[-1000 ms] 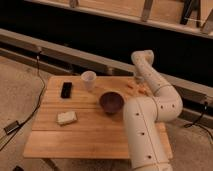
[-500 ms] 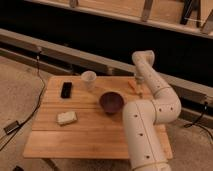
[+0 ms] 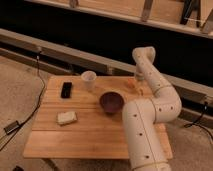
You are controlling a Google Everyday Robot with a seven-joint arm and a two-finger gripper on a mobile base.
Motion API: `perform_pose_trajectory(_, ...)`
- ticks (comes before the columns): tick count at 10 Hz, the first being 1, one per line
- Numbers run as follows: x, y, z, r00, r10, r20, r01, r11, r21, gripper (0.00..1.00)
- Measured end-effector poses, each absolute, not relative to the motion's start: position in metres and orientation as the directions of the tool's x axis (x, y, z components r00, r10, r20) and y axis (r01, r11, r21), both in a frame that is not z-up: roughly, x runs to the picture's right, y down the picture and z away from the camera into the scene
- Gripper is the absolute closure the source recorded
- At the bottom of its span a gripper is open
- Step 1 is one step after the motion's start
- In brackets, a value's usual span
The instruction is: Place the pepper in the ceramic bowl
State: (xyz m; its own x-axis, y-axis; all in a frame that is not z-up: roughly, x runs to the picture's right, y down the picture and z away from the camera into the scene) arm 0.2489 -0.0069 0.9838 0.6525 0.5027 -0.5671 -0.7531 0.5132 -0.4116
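Note:
The ceramic bowl is dark purple-maroon and stands on the wooden table, right of its middle. The pepper shows as a small orange streak on the table near the far right edge, behind and to the right of the bowl. My gripper hangs at the end of the white arm, right over the pepper's spot and low above the table. I cannot tell whether it touches the pepper. The bowl looks empty.
A small white cup stands at the far edge, left of the bowl. A black phone lies at the far left. A pale sponge lies at the left front. A dark wall with rails runs behind the table.
The arm's elbow has shifted slightly up. The gripper stays at the table's far right by the pepper. The bowl and other things have not moved.

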Motion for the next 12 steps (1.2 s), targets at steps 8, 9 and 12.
perform_pose_trajectory(8,0.231,-0.022,0.958,0.688,0.450,-0.570,-0.719,0.529,-0.450,1.00)
perform_pose_trajectory(9,0.230,-0.024,0.954,0.687,0.444,-0.575,-0.719,0.531,-0.449,1.00)
perform_pose_trajectory(12,0.230,-0.025,0.942,0.692,0.395,-0.604,-0.705,0.551,-0.447,1.00)
